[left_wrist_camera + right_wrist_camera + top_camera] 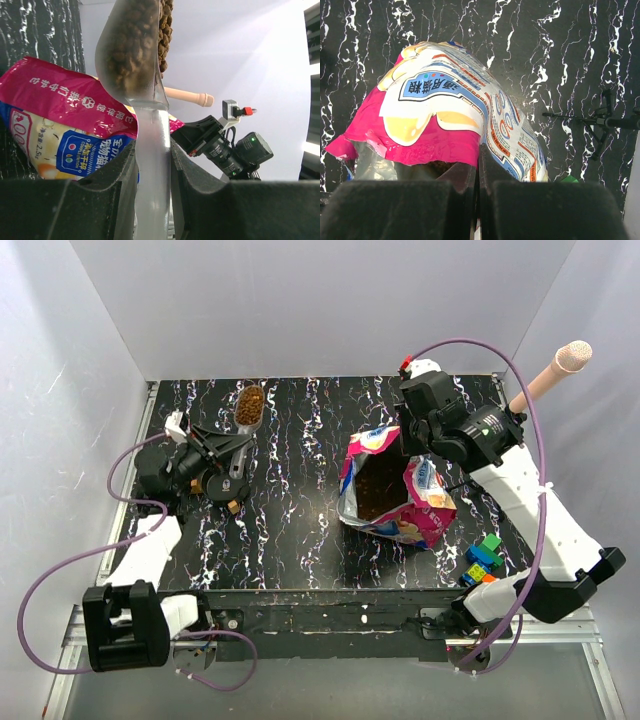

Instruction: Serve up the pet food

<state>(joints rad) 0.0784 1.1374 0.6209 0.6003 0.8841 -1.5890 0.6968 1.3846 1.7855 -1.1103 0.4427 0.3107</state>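
Note:
A translucent scoop (pixel 249 405) heaped with brown kibble is held above the table's back left. My left gripper (pixel 232 452) is shut on its handle. In the left wrist view the handle (pixel 152 170) is clamped between my left gripper's (pixel 152 150) jaws, and the kibble-filled bowl (pixel 132 50) rises above them. The magenta-and-blue cat bag (pixel 395 490) stands open in the middle, with kibble (pixel 378 490) showing inside. My right gripper (pixel 405 445) is shut on the bag's back rim. In the right wrist view the right gripper (pixel 479 160) pinches the bag's edge (pixel 450 110).
Colourful toy blocks (pixel 482 560) lie at the front right, beside the right arm. A beige wooden rod (pixel 550 373) sticks out at the back right. A small tan piece (pixel 234 505) lies on the table near the left gripper. White walls enclose the black marbled table (pixel 300 540).

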